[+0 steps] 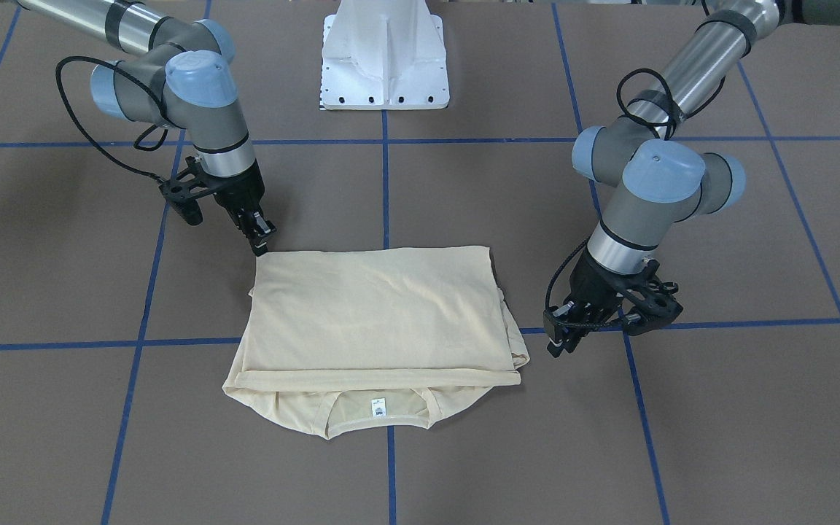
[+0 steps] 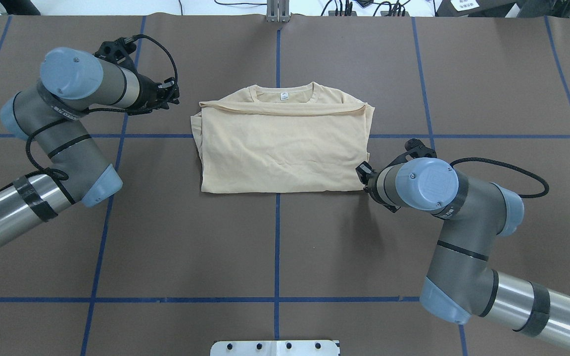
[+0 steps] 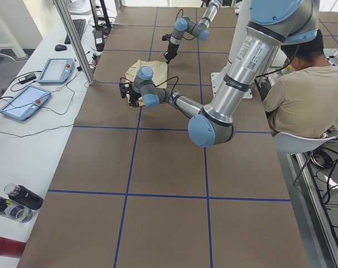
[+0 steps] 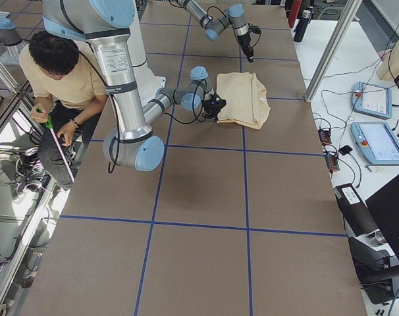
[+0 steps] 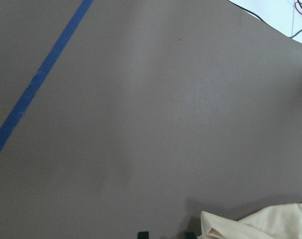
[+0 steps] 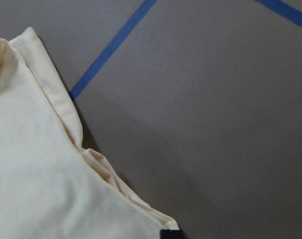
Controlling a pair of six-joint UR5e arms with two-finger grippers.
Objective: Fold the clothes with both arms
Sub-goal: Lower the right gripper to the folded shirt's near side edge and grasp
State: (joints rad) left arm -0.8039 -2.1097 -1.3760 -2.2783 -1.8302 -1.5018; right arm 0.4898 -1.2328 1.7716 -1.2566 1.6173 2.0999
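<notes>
cream thin t-shirt (image 2: 280,153) folded square | left hand (image 1: 560,344) parted, empty | right hand (image 1: 261,244): cannot tell

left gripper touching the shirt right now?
Apart. The overhead view shows a strip of bare table between the left gripper and the shirt edge.

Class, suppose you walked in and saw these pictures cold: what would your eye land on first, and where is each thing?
The pale cream T-shirt, folded into a rectangle with its white neck label showing, lies in the middle of the brown table. The right pincer is at the shirt's near right corner. The left pincer is beside its far left corner, apart from the fabric.
</notes>
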